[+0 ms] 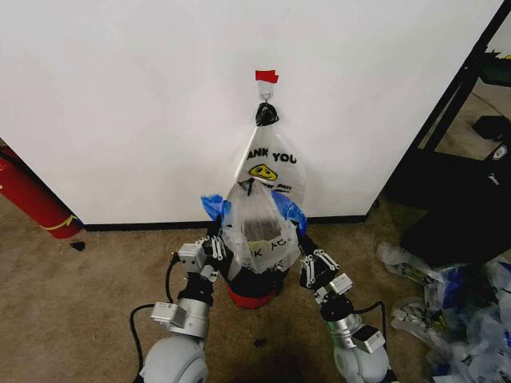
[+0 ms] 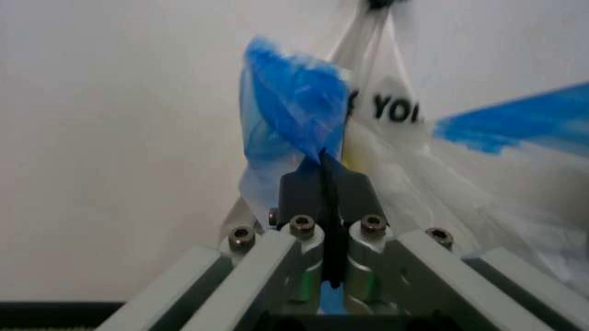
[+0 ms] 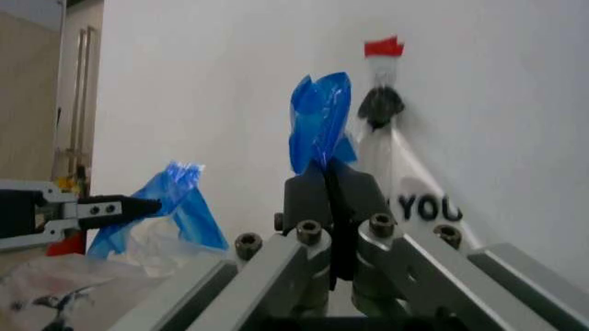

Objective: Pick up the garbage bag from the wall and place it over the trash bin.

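The garbage bag (image 1: 254, 231), see-through with blue patches, is held up between my grippers above the trash bin (image 1: 252, 286), a black bin with a red base, at the foot of the wall (image 1: 144, 104). My left gripper (image 1: 215, 233) is shut on the bag's blue edge (image 2: 290, 110) on the left side. My right gripper (image 1: 303, 239) is shut on the blue edge (image 3: 321, 121) on the right side. In the right wrist view the left gripper (image 3: 138, 205) shows farther off, holding its blue corner. A white "THANK YOU" bag (image 1: 272, 163) hangs from the hook (image 1: 265, 101) under red tape (image 1: 267, 76).
A red cylinder (image 1: 30, 194) leans at the wall on the left. Black furniture (image 1: 459, 159) stands on the right, with a heap of plastic bags (image 1: 459, 307) on the carpet before it. A small dark scrap (image 1: 259, 345) lies on the carpet between my arms.
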`<state>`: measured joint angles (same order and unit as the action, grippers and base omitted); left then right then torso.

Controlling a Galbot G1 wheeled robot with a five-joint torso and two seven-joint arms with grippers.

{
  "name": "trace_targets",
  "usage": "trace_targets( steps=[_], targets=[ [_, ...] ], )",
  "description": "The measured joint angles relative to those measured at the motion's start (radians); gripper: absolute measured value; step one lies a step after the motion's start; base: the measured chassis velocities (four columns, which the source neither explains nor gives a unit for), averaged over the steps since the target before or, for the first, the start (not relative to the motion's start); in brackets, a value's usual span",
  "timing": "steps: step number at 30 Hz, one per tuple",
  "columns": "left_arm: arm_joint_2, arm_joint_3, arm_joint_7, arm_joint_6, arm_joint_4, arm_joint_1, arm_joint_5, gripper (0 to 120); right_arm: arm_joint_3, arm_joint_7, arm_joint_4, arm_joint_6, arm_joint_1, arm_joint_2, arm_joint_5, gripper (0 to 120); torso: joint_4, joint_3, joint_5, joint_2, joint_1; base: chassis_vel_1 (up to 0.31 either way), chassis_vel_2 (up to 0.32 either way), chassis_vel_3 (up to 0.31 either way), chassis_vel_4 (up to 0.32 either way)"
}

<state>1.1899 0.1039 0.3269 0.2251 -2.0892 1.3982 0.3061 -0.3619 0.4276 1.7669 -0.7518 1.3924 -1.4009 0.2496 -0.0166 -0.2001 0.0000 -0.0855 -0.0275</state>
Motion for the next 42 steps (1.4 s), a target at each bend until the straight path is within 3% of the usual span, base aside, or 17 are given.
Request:
trace_targets(
  steps=[5, 10, 14, 21, 34, 42],
  targets=[
    [-0.012, -0.01, 0.001, 0.014, 0.08, -0.025, -0.031, 0, 0.043, -0.001, -0.138, 0.004, -0.049, 0.046, 0.012, 0, 0.0001, 0.0, -0.0001, 0.0, 0.0, 0.0, 0.0, 0.0, 0.0],
    [-0.06, -0.008, 0.001, 0.007, 0.091, -0.017, -0.079, 0, 0.097, -0.027, -0.234, 0.014, -0.063, 0.094, 0.05, 0, 0.0001, 0.0, 0.0001, 0.0, 0.0, 0.0, 0.0, 0.0, 0.0],
    [-0.131, 0.01, 0.004, -0.008, 0.059, 0.016, -0.119, 0, 0.125, -0.054, -0.205, 0.03, -0.023, 0.132, 0.096, 0, 0.0, 0.0, 0.0, 0.0, 0.0, 0.0, 0.0, 0.0, 0.0],
    [-0.189, 0.03, 0.032, -0.051, 0.03, 0.081, -0.175, 0, 0.119, -0.066, -0.164, -0.011, 0.045, 0.177, 0.1, 0, 0.0001, 0.0, 0.0, 0.0, 0.0, 0.0, 0.0, 0.0, 0.0],
    [-0.173, 0.029, 0.041, -0.031, 0.13, 0.12, -0.271, 0, 0.119, -0.141, -0.209, -0.07, 0.148, 0.183, 0.098, 0, 0.0, 0.0, 0.0001, 0.0, 0.0, 0.0, 0.0, 0.0, 0.0],
    [-0.16, 0.03, 0.063, -0.031, 0.139, 0.161, -0.365, 0, 0.143, -0.152, -0.26, -0.074, 0.121, 0.161, 0.218, 0, 0.0001, 0.0, -0.0023, 0.0, 0.0, 0.0, 0.0, 0.0, 0.0]
  ],
)
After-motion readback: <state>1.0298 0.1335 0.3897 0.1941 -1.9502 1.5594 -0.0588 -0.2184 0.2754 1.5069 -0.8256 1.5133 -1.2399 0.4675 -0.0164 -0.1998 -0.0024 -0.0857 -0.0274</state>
